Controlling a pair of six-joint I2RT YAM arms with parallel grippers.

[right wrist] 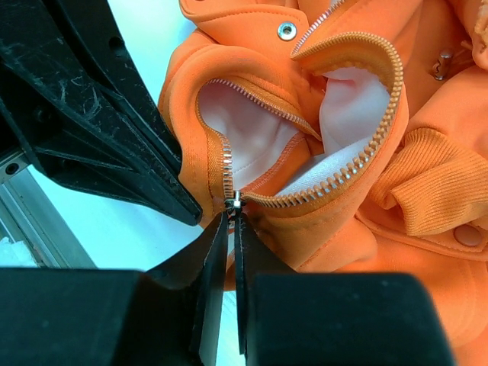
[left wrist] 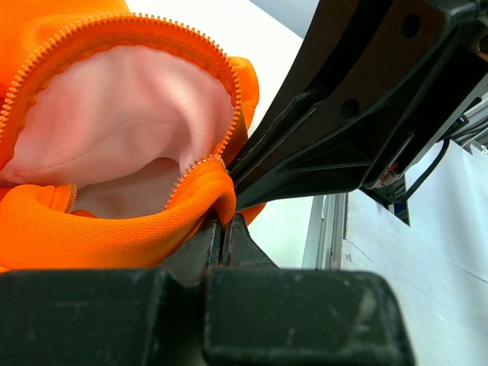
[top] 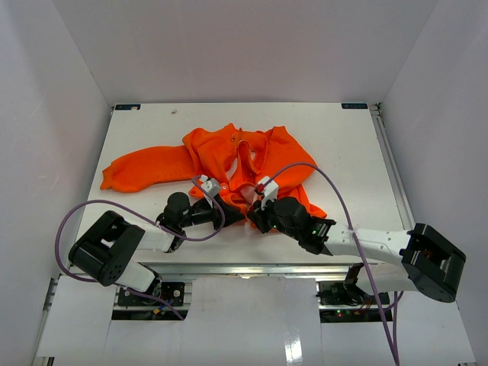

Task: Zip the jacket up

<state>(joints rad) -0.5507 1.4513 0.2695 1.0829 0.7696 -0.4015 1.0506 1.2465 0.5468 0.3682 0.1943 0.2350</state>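
On the table (top: 152, 130), top view: the jacket (top: 229, 152) lies mid-table with its front open and one sleeve flung left. I've got the left gripper (top: 231, 216) and right gripper (top: 257, 219) meeting at its near hem. Left wrist: jaws pressed together on the orange hem (left wrist: 114, 229), I'd say to anchor the bottom. Right wrist: tips nipped onto the zipper slider (right wrist: 236, 203) at the foot of the teeth, placed for the upward pull.

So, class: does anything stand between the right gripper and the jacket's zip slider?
Nothing visible. The right gripper has its tips right at the slider at the bottom of the jacket. The left gripper pinches the hem beside it, not between them.
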